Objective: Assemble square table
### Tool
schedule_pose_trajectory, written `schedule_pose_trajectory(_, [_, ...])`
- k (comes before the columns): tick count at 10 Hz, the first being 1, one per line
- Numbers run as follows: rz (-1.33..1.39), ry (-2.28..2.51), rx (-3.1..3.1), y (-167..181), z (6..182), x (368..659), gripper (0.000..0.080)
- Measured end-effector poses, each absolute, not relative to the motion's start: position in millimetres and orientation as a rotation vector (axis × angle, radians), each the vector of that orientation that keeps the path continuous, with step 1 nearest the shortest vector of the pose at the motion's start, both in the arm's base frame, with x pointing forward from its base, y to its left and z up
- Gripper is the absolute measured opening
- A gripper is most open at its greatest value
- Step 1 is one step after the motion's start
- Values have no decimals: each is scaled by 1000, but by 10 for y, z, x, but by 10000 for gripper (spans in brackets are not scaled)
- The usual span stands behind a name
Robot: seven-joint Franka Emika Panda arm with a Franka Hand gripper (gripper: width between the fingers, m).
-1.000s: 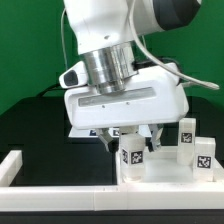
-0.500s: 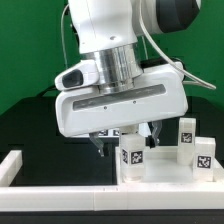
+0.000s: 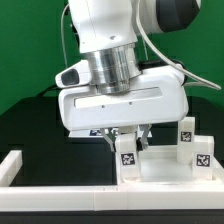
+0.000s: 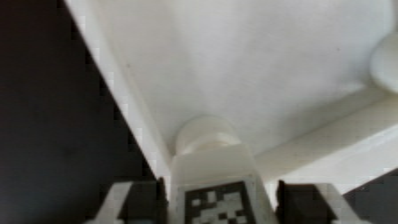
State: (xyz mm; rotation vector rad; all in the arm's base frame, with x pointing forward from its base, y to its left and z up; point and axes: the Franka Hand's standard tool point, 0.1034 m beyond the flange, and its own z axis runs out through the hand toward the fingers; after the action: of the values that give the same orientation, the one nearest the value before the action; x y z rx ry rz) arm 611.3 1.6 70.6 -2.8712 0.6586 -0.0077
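So far two small white tagged plastic legs (image 3: 190, 143) stand in the large white square tabletop slab (image 3: 160, 168) (lower right), while my gripper (image 3: 127, 135) closes on a third leg (image 3: 129, 150).

arm: glossy white shells | wrist: ribbed silver collar | gripper (image 3: 127, 136): white block body, dark fingers | cable: grey

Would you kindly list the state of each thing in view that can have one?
Pincer: closed on a leg, fingers on either side of it.
Held leg: upright, standing at a corner of the tabletop.
Tabletop: lying flat on the table.
Two other legs: upright on the tabletop, not held.
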Motion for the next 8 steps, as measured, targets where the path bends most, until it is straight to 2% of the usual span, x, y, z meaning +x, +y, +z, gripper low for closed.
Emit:
schedule_pose_trajectory(4, [106, 1741, -2382, 286, 722, 6162, 293])
schedule_pose_trajectory(6, [129, 2033, -2071, 275, 730, 6234, 293])
schedule_pose_trajectory(8, [144, 2131, -1975, 189, 732, 6232, 293])
